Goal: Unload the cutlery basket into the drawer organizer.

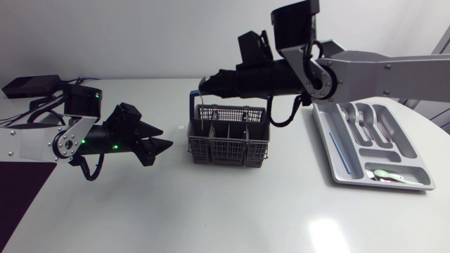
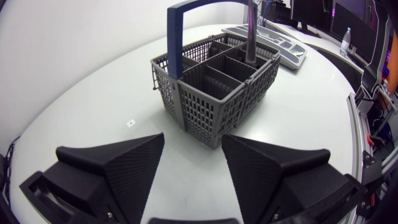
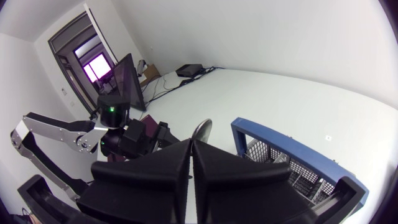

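Note:
The grey cutlery basket (image 1: 228, 135) with a blue handle (image 1: 193, 105) stands mid-table. My right gripper (image 1: 204, 83) hangs over the basket's left end, shut on a metal piece of cutlery (image 1: 200, 107) that points down into a compartment. In the right wrist view its rounded end (image 3: 202, 129) pokes out above the shut gripper (image 3: 191, 144). My left gripper (image 1: 159, 145) is open, left of the basket and apart from it. In the left wrist view the basket (image 2: 211, 81) stands ahead of the left gripper (image 2: 193, 155), with the held cutlery (image 2: 250, 31) upright over it. The drawer organizer (image 1: 330, 151) lies at the right.
The organizer holds forks (image 1: 362, 119) and other metal pieces in its long slots, and a pale green spoon (image 1: 387, 174) in the front slot. It also shows beyond the basket (image 2: 273, 43) in the left wrist view. Bare table lies in front of the basket.

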Tool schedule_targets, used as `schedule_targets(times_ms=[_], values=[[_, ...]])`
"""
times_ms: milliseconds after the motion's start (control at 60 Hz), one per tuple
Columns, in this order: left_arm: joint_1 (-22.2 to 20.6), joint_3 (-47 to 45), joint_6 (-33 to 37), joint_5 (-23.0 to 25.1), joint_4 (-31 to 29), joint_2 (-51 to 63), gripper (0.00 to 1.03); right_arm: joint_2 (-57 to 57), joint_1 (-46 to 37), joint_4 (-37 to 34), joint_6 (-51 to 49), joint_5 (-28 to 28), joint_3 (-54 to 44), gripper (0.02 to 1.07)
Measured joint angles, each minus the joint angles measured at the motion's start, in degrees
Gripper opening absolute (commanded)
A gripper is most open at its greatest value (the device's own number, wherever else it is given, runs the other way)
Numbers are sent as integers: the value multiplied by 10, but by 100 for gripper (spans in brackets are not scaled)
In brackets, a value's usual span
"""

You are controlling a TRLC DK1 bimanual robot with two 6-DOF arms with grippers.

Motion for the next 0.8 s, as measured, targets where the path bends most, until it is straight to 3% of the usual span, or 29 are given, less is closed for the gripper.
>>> schedule_targets(times_ms=[250,417,800], values=[[-1,0,0,-2,-9,-16,66,-73,-34,-65,12,-27,1,8],[-5,0,0,-5,-24,-27,66,-127,-75,-158,-25,-30,-2,8],[-30,0,-1,-31,-43,-47,66,-221,-303,-384,-240,-42,-89,8]])
